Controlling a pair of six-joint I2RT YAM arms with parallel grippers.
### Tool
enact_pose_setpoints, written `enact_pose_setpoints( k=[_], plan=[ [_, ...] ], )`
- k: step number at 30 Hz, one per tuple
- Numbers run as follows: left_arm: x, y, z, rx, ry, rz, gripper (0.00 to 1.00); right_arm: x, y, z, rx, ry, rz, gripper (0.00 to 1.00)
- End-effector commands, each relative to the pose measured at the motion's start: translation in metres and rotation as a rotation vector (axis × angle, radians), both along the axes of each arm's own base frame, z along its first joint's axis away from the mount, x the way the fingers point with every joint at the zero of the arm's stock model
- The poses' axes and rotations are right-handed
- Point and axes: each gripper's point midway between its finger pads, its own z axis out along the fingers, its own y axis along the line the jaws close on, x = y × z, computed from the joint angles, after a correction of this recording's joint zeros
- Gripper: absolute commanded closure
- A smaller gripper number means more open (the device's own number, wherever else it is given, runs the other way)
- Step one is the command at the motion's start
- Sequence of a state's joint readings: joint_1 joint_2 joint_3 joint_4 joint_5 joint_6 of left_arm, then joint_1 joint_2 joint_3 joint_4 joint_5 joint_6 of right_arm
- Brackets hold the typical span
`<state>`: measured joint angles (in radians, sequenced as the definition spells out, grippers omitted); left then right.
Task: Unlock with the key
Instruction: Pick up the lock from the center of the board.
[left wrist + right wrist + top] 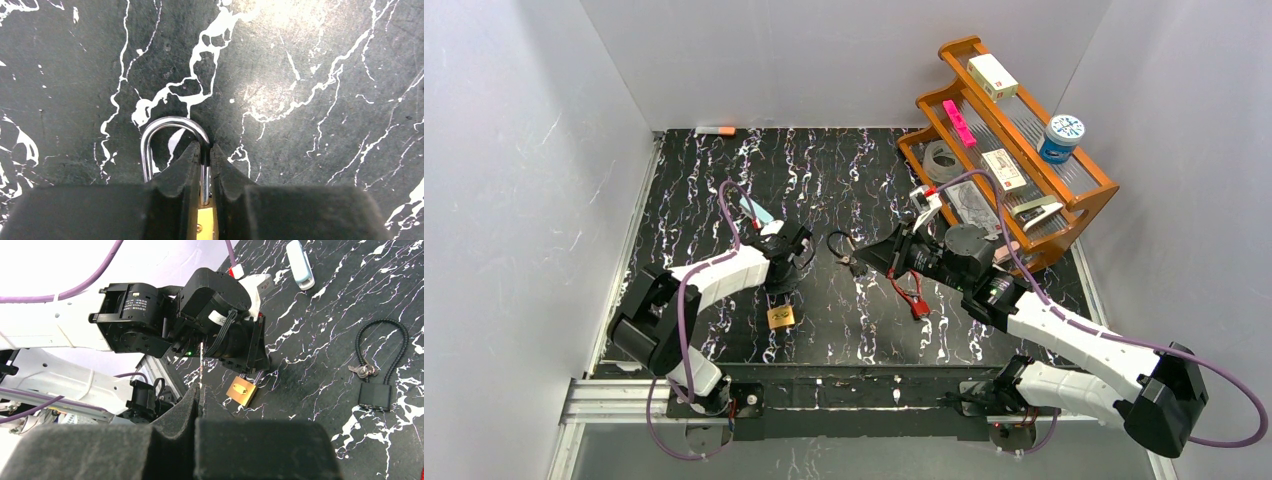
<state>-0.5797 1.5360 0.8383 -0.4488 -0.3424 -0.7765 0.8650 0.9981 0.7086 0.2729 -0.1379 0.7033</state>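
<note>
A brass padlock (780, 317) (241, 391) lies on the black marbled mat, its steel shackle (172, 122) pointing away from the left wrist camera. My left gripper (205, 147) (782, 290) is shut on the right leg of that shackle, just above the brass body (207, 222). My right gripper (200, 390) (866, 255) hovers to the right of the padlock, pointing toward it, and is shut on the key (201, 365). The key shows as a thin silver blade, seen edge-on, sticking out past the fingertips. A red cable lock lies on the mat under the right gripper.
A black cable lock (854, 268) (375, 396) with small keys lies just under the right gripper's tip. A white and blue stick (300, 260) lies behind the left arm. A wooden shelf rack (1064, 215) with small items stands at the back right.
</note>
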Motion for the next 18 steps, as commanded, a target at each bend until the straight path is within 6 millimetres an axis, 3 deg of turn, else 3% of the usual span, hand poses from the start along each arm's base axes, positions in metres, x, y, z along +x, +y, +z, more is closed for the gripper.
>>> enact_pose_setpoints(
  k=[1, 4, 12, 18],
  plan=[
    [-0.007, 0.003, 0.003, -0.011, 0.005, -0.003, 0.95, 0.001, 0.002, 0.015, 0.043, -0.047, 0.007, 0.99],
    [-0.006, -0.002, 0.009, -0.036, 0.001, -0.014, 1.0, 0.001, 0.002, 0.016, 0.044, -0.049, 0.006, 0.99],
    [-0.006, -0.008, 0.023, -0.076, -0.003, -0.033, 1.0, 0.002, 0.001, 0.015, 0.045, -0.046, -0.002, 0.99],
    [-0.006, -0.023, 0.045, -0.153, -0.015, -0.086, 1.0, 0.003, 0.001, 0.015, 0.046, -0.044, -0.01, 0.99]
  ],
)
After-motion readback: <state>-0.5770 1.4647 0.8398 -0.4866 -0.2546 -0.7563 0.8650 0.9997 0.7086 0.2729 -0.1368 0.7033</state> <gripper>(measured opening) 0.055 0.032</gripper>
